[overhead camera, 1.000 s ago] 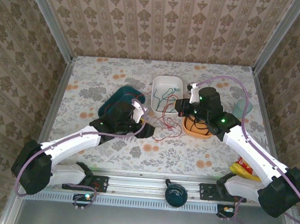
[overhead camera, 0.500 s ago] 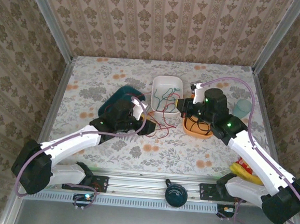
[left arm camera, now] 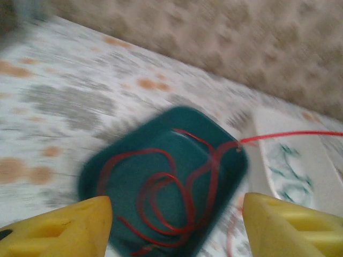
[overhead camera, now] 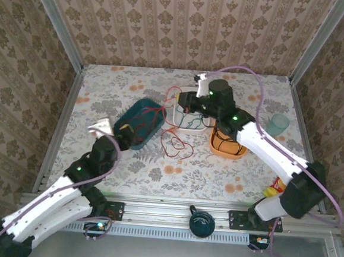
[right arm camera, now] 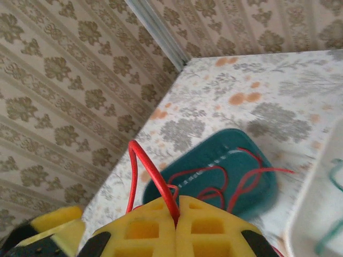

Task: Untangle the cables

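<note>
A thin red cable (right arm camera: 140, 160) arches up from between the yellow pads of my right gripper (right arm camera: 177, 215), which is shut on it. In the top view that right gripper (overhead camera: 185, 100) hangs over the white tray (overhead camera: 191, 128), and the red cable (overhead camera: 179, 146) trails down into loose loops on the table. More red cable (left arm camera: 182, 198) lies coiled in the teal tray (left arm camera: 161, 120). A green cable (left arm camera: 285, 172) lies in the white tray (left arm camera: 321, 160). A black cable (overhead camera: 226, 141) sits in the orange bowl (overhead camera: 237, 154). My left gripper (left arm camera: 174, 225) is open and holds nothing, drawn back at the teal tray's (overhead camera: 152, 112) near end.
A pale blue cup (overhead camera: 278, 123) stands at the right of the table. A yellow and red object (overhead camera: 277, 189) lies near the right arm's base. A dark round knob (overhead camera: 201, 223) sits on the front rail. Patterned walls close in the table on three sides.
My left arm has pulled back toward the near left, away from the red loops. My right gripper has swung left and farther away, carrying the red cable up over the white tray.
</note>
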Robot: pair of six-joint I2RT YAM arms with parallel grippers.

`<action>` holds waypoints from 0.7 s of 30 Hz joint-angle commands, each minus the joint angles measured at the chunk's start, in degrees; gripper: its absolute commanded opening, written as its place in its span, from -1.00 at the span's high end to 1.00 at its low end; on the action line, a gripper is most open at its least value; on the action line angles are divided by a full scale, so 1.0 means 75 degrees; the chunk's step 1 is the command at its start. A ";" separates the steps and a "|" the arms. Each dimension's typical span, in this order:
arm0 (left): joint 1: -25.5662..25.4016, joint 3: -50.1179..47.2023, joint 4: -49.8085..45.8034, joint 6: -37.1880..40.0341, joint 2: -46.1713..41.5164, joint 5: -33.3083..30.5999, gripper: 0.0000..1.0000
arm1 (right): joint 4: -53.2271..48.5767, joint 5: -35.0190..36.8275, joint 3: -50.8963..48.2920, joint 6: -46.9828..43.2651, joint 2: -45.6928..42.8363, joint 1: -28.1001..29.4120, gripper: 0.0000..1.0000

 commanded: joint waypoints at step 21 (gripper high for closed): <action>0.0009 0.0185 -0.2003 -0.0764 0.0035 -0.1886 -0.38 | 0.0352 -0.0219 0.2451 0.1872 0.4608 0.0263 1.00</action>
